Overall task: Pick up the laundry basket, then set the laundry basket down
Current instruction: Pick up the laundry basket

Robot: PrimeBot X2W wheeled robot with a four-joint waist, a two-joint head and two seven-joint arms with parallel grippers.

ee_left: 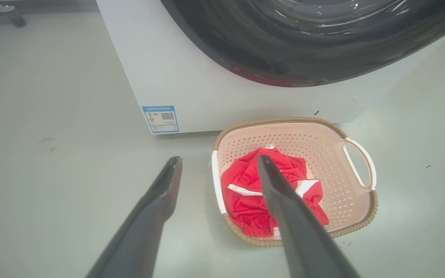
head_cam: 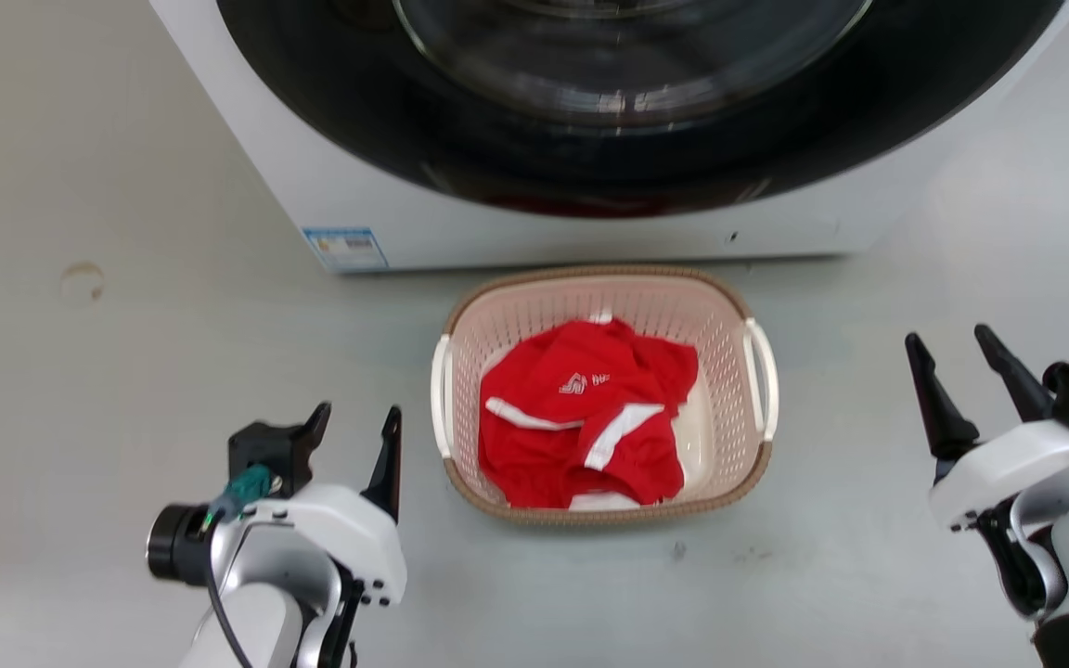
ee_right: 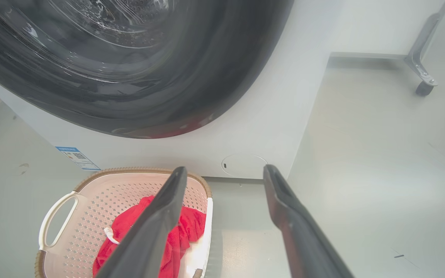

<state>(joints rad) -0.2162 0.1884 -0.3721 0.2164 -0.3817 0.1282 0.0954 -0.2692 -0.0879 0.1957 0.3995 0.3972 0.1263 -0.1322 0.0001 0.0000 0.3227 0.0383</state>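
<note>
The basket (head_cam: pixel 604 516) sits on the floor (head_cam: pixel 126 390) just before the washer (head_cam: pixel 534 232), left claw (head_cam: pixel 357 413) and right claw (head_cam: pixel 948 336) both wide open and empty either side, so I'd have them take the white handles (head_cam: pixel 765 376) evenly and lift together.

Big white washing machine (head_cam: pixel 497 239) is hogging the top of the head view, its dark glass door (head_cam: pixel 627 93) picking up glare. A blue label sticker (head_cam: pixel 345 249) is sitting at its lower left corner. Pale grey floor (head_cam: pixel 80 464) is showing a faint ring mark (head_cam: pixel 82 280) at left. A castered metal leg (ee_right: pixel 423 88) is standing upper right in the right wrist view.
</note>
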